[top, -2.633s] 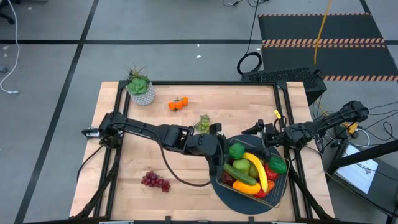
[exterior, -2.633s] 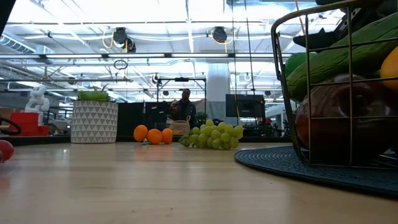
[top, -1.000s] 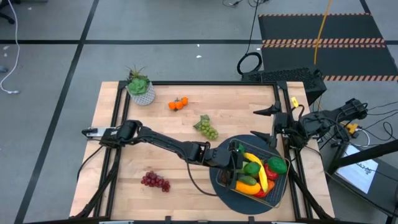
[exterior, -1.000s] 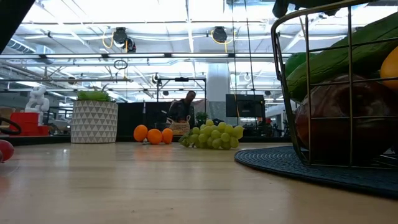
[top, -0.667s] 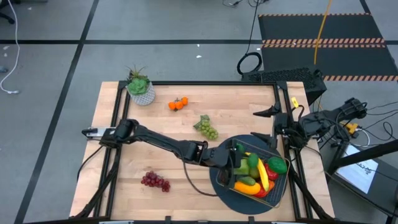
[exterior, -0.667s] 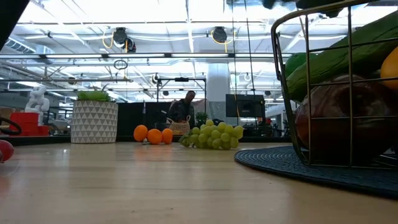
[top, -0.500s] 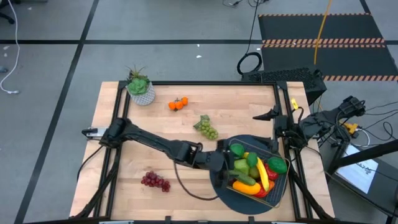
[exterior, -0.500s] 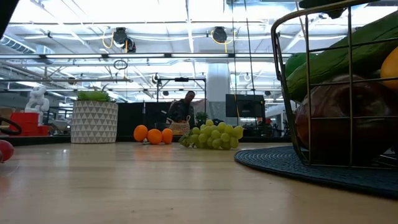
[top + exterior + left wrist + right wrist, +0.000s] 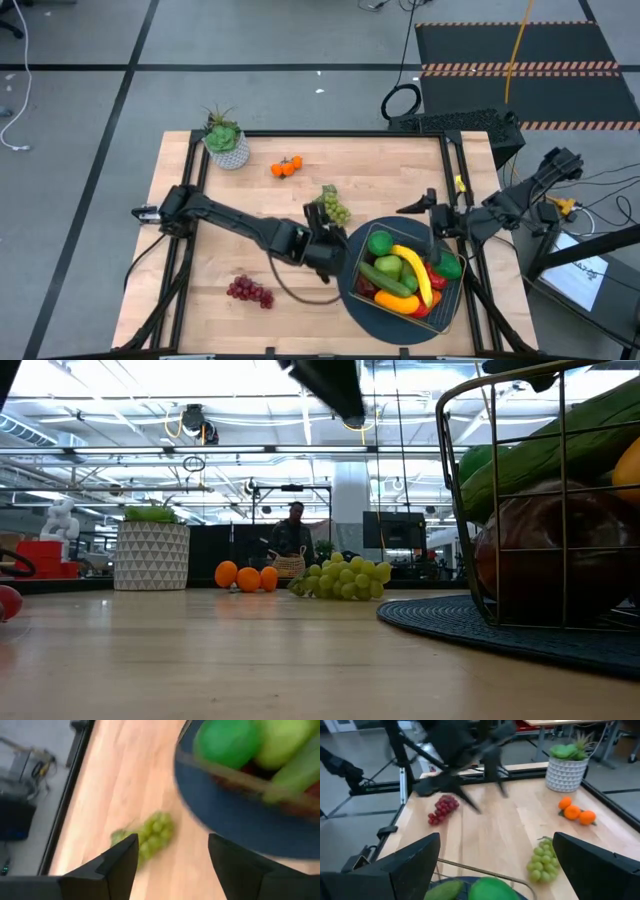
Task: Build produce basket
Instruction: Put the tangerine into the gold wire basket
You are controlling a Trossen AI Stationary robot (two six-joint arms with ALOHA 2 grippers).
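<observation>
The wire basket [image 9: 432, 305] stands on the round dark blue mat [image 9: 372, 312] near the table's right near corner. It holds a lime [image 9: 380, 242], a pear, a cucumber [image 9: 384, 280], a banana [image 9: 414, 272], red and orange pieces. My left gripper [image 9: 322, 224] hovers open just left of the basket, close to the green grapes [image 9: 333, 209]; the left wrist view shows the grapes [image 9: 148, 836] beyond its spread fingers [image 9: 120, 865]. My right gripper [image 9: 420, 205] waits open by the table's right edge, beyond the basket. Purple grapes [image 9: 250, 291] and oranges [image 9: 286, 167] lie on the wood.
A potted plant in a white pot [image 9: 226, 143] stands at the far left corner. Bare wood stretches across the table's left and middle. In the low view a person [image 9: 295, 532] stands far off in the room behind the oranges [image 9: 246, 577].
My left gripper has drawn back out of the basket, moving toward the table's left and far side, and now hangs beside the green grapes. The produce in the basket stays put. My right arm has shifted slightly by the right edge.
</observation>
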